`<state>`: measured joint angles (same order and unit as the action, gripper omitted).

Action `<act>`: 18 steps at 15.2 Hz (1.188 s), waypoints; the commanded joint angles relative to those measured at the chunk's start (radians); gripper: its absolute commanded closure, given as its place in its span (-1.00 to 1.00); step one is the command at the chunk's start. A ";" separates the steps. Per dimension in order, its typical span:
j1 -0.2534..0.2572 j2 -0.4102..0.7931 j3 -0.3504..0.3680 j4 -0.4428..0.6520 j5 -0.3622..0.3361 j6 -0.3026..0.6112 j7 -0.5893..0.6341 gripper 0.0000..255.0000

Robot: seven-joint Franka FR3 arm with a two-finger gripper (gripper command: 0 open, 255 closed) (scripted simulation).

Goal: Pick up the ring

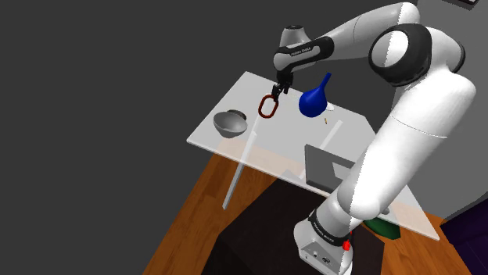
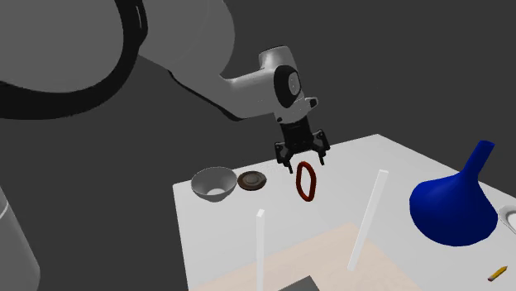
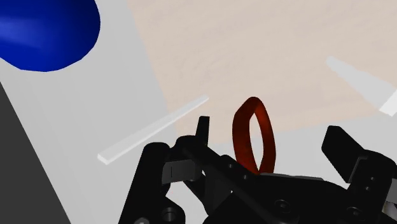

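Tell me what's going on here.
A white robot arm has its black gripper right at a dark red ring, which stands upright just under it, over the white table. The fingers are open and the ring is not gripped. A grey bowl and a blue vase sit nearby, untouched.

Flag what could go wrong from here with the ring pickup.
1. The end effector has its fingers open around the top of the dark red ring; it could slip or twist out as they close.
2. If dropped, it could roll toward the grey bowl or off the table.
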<state>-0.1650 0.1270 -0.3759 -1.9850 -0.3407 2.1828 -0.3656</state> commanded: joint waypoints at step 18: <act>-0.029 0.136 -0.006 0.042 0.020 0.105 -0.027 1.00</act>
<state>-0.1944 0.2626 -0.3821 -1.9427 -0.3208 2.2882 -0.3928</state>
